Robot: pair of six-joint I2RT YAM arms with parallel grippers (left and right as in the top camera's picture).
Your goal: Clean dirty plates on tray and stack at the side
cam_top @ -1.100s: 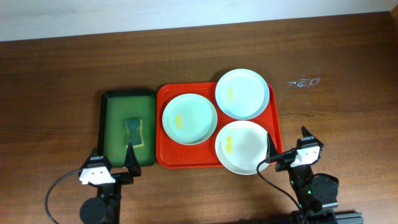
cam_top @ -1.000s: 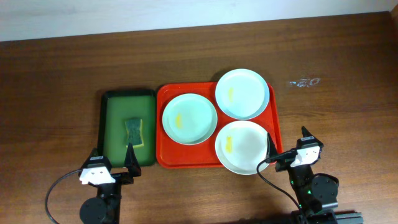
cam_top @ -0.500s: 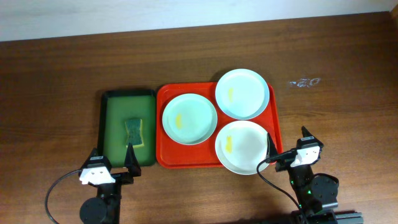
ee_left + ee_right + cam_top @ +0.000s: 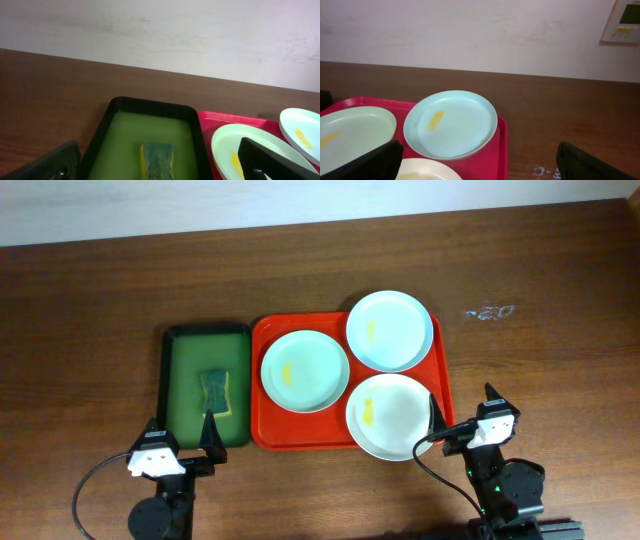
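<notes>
Three dirty plates [image 4: 305, 370] lie on the red tray [image 4: 263, 430] at 9, 1 and 5 o'clock. The left gripper [image 4: 180, 436] and the right gripper [image 4: 461, 412] are both spread wide and empty.

Nothing readable is showing. A white wall panel [image 4: 625, 20] is hanging at the far right, its small screen and markings too small to make out, and pale scribbles [image 4: 489, 311] are lying on the table [image 4: 560, 260] to the right of the trays, undecipherable.

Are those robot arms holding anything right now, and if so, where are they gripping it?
Nothing is held. The left jaws and right jaws both stand open and empty; all three plates lie on the tray.
</notes>
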